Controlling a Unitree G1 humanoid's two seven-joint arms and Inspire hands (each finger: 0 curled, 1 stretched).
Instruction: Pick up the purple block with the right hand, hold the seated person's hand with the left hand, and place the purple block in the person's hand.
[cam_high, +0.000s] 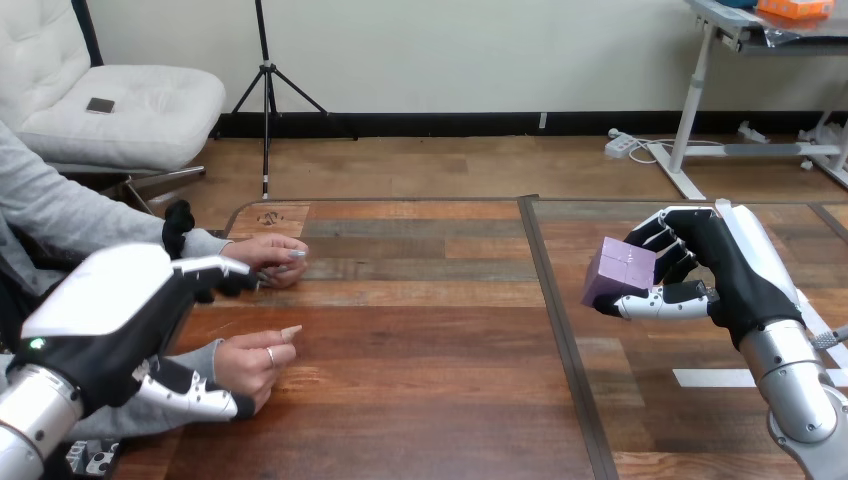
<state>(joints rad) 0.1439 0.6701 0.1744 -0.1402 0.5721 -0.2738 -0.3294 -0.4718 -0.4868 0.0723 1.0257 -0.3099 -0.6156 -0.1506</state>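
Observation:
A purple block (620, 271) is held off the table at the right, with my right hand (738, 272) shut on it: fingers curl over its top and the thumb presses beneath. At the left, the person rests two hands on the wooden table (420, 340): a far hand (272, 257) and a near hand (250, 362), loosely curled. My left hand (110, 310) is open above the near hand's wrist. Its straight fingers (222, 268) reach toward the far hand, and its thumb (195, 399) lies along the near wrist. No finger curls round either hand.
A dark seam (560, 330) runs front to back across the table between the two hands' areas. A strip of white tape (712, 378) lies on the table below my right hand.

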